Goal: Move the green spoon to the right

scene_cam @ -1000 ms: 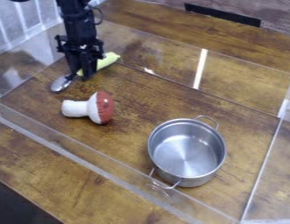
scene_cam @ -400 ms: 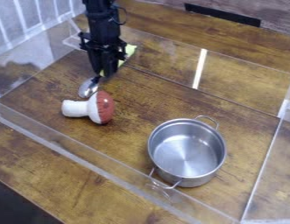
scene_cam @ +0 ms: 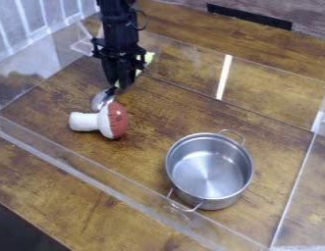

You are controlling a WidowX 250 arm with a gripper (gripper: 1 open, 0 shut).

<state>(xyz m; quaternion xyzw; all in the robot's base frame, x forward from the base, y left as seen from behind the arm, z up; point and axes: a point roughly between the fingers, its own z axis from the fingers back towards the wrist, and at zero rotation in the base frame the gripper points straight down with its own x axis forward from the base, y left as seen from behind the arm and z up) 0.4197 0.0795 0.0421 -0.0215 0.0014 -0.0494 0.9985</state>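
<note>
The green spoon (scene_cam: 104, 99) lies tilted in the clear tray, its silver bowl near the toy mushroom's cap and a bit of its yellow-green handle (scene_cam: 142, 59) showing behind the black arm. My gripper (scene_cam: 118, 80) points straight down and is shut on the spoon's handle, hiding most of it. The spoon sits left of the tray's middle.
A red-capped, white-stemmed toy mushroom (scene_cam: 102, 120) lies just in front of the spoon's bowl. A round steel pot (scene_cam: 211, 172) with two handles stands at the front right. Low clear walls (scene_cam: 225, 76) ring the wooden surface.
My gripper has slid to the right with the spoon in it. The spoon's bowl now lies close above the mushroom. Mushroom and pot have not moved.
</note>
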